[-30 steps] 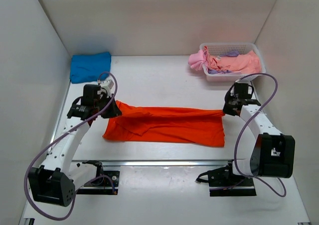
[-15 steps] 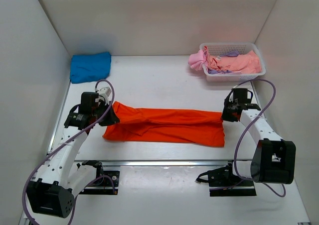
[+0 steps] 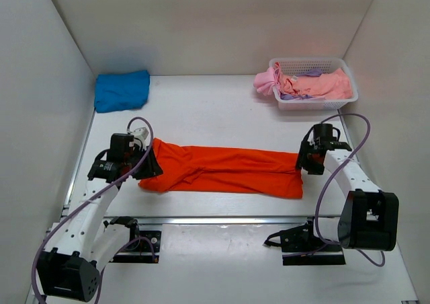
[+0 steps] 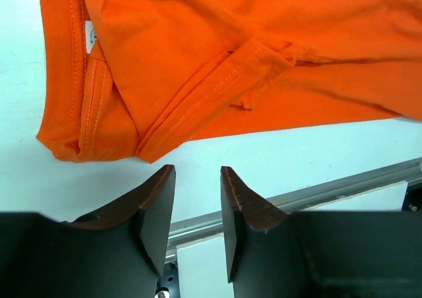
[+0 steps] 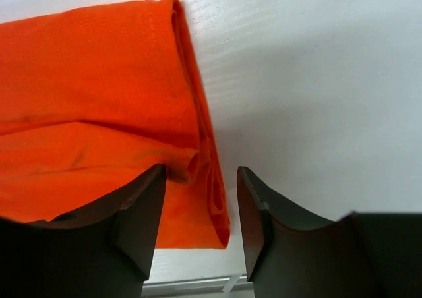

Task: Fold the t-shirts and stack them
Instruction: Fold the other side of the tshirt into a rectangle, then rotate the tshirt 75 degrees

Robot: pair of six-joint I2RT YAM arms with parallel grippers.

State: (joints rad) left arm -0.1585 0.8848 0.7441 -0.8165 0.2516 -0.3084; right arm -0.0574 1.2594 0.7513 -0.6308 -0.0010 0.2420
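Top external view: the orange-red t-shirt point(image 3: 225, 173) is lying flat in a long folded strip across the near half of the white table point(image 3: 222, 116), parallel to the metal rail point(image 3: 222, 218) at the front edge. Plain white walls point(image 3: 201, 21) box in the table on three sides.

A second ago both grippers were pinching the shirt's ends and holding it stretched. Now they've let go. The left gripper point(image 4: 198, 179) sits at the collar end with its jaws partly apart and nothing between them. The right gripper point(image 5: 201, 179) is over the other end, jaws apart too, straddling the folded edge without gripping it.

The blue t-shirt point(image 3: 121, 90) is folded flat in the far left corner. The white lattice basket point(image 3: 295, 63) in the far right corner holds the pink t-shirts point(image 3: 322, 85), with a bit of lilac t-shirt point(image 3: 295, 97) poking out.
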